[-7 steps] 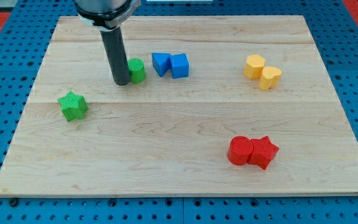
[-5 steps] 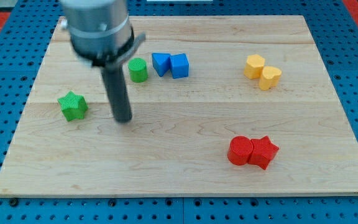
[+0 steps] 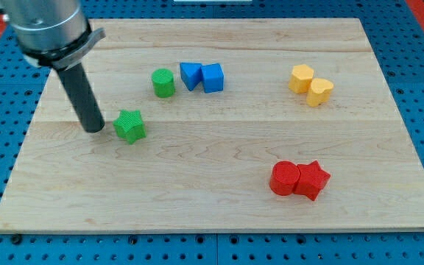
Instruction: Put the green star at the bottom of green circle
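The green star (image 3: pixel 129 126) lies on the wooden board (image 3: pixel 197 184), below and to the left of the green circle (image 3: pixel 163 82). The green circle stands near the view's top, left of the blue blocks. My tip (image 3: pixel 94 129) rests on the board just left of the green star, a small gap from it. The dark rod rises from the tip toward the view's top left.
Two blue blocks (image 3: pixel 202 76) sit side by side right of the green circle. Two yellow blocks (image 3: pixel 310 85) touch at the view's upper right. A red circle (image 3: pixel 284 179) and a red star (image 3: pixel 312 179) touch at the lower right.
My tip swung down from beside the green circle and over to the star's left. The green star has moved right, from the left side toward under the green circle.
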